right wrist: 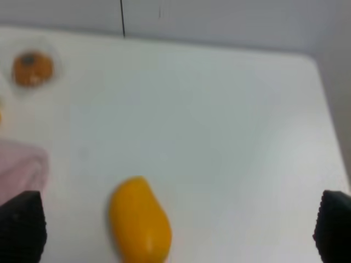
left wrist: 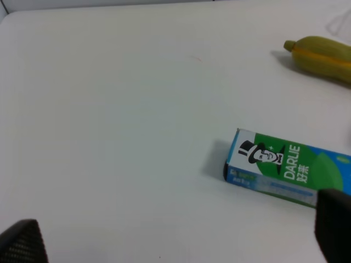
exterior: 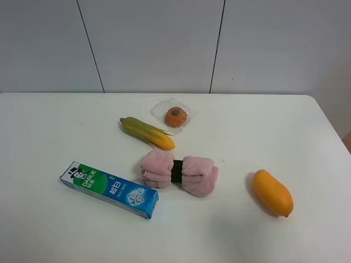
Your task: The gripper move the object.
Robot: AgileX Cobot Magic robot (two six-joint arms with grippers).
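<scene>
The pink rolled towel (exterior: 196,173), cinched by a black band, lies near the middle of the white table. One pink end also shows in the right wrist view (right wrist: 19,170). Neither arm shows in the exterior high view. My left gripper (left wrist: 178,244) is open and empty, fingertips (left wrist: 22,244) wide apart, above bare table near the toothpaste box. My right gripper (right wrist: 178,233) is open and empty, fingertips (right wrist: 22,224) wide apart, above the mango, with the towel off to one side.
An orange-yellow mango (exterior: 272,192) (right wrist: 140,227) lies right of the towel. A green-blue toothpaste box (exterior: 109,189) (left wrist: 285,167) lies to its left. A corn cob (exterior: 147,132) (left wrist: 321,55) and a wrapped orange round item (exterior: 176,116) (right wrist: 32,68) lie behind it. The table's right edge (exterior: 329,126) is near.
</scene>
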